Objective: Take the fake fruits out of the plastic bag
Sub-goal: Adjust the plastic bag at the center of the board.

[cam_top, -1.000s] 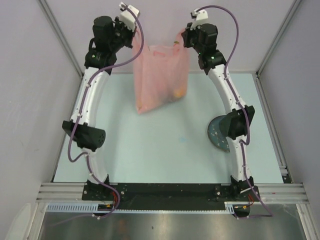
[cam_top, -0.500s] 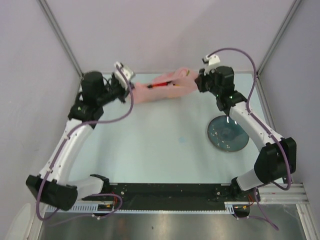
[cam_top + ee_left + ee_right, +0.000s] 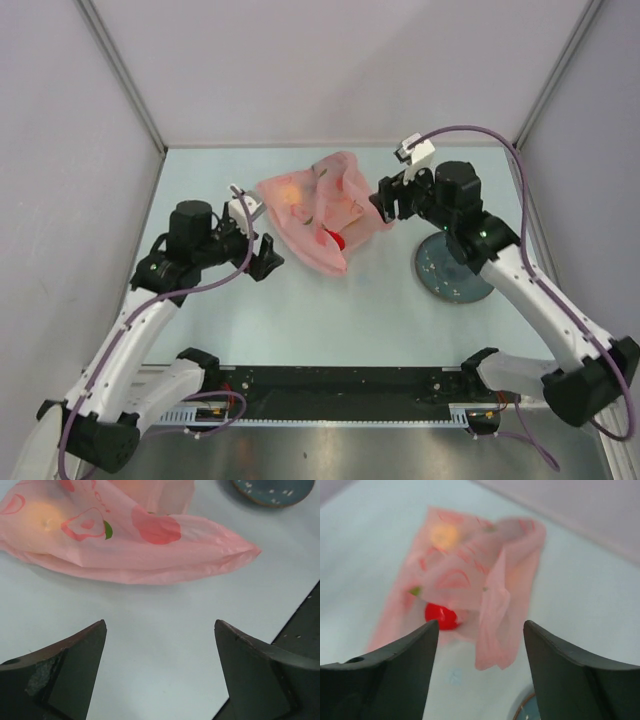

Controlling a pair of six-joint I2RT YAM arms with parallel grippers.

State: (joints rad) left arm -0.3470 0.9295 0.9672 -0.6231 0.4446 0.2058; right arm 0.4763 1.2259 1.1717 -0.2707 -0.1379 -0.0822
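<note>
From above, the left gripper (image 3: 264,254) has its fingers spread with nothing between them, just off the near-left side of the plastic bag (image 3: 305,215). The right gripper (image 3: 386,200) is also spread and empty at the bag's right side. The bag lies slack and flattened on the table (image 3: 330,310), toward the far edge and about midway between the side edges. With neither arm carrying it, the table takes its weight. A red apple (image 3: 338,240) shows at the bag's near edge, probably where it can be reached. One dark plate (image 3: 450,275) sits toward the right edge, likely waiting for the fruit.

The left wrist view confirms the wide, empty jaws, with bare table between them and the bag lying ahead. A yellow-orange fruit (image 3: 44,517) glows through the film.

In the right wrist view the jaws are again apart and empty. The apple peeks from under a fold, and the bag's handle end flops toward the camera.

Count: two grippers, one bag, one plate, two fruits made out. I cannot find a grape bunch.
</note>
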